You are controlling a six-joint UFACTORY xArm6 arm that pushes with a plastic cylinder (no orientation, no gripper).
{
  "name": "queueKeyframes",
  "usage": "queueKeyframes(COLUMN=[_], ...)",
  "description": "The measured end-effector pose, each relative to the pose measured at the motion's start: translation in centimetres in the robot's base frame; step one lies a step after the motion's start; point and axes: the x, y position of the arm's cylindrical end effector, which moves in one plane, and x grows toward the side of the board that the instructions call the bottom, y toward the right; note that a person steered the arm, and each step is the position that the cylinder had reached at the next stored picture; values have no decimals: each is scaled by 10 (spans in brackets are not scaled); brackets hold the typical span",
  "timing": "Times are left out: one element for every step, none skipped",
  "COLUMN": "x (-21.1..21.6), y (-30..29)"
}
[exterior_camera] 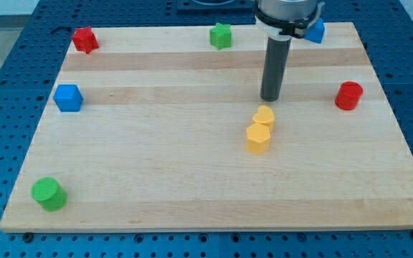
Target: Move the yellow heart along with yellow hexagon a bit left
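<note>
The yellow heart (264,116) and the yellow hexagon (258,138) sit touching each other right of the board's middle, the heart just above the hexagon. My tip (270,98) rests on the board just above the yellow heart, a little to its right, with a small gap between them. The rod rises straight up toward the view's top.
A red block (84,39) is at top left, a green block (221,35) at top middle, a blue block (315,31) at top right behind the rod. A blue cube (68,97) is at left, a red cylinder (348,95) at right, a green cylinder (49,193) at bottom left.
</note>
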Motion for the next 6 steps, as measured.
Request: queueKeyframes(x=[6, 16, 21, 21, 27, 31], y=[5, 5, 6, 16, 20, 20])
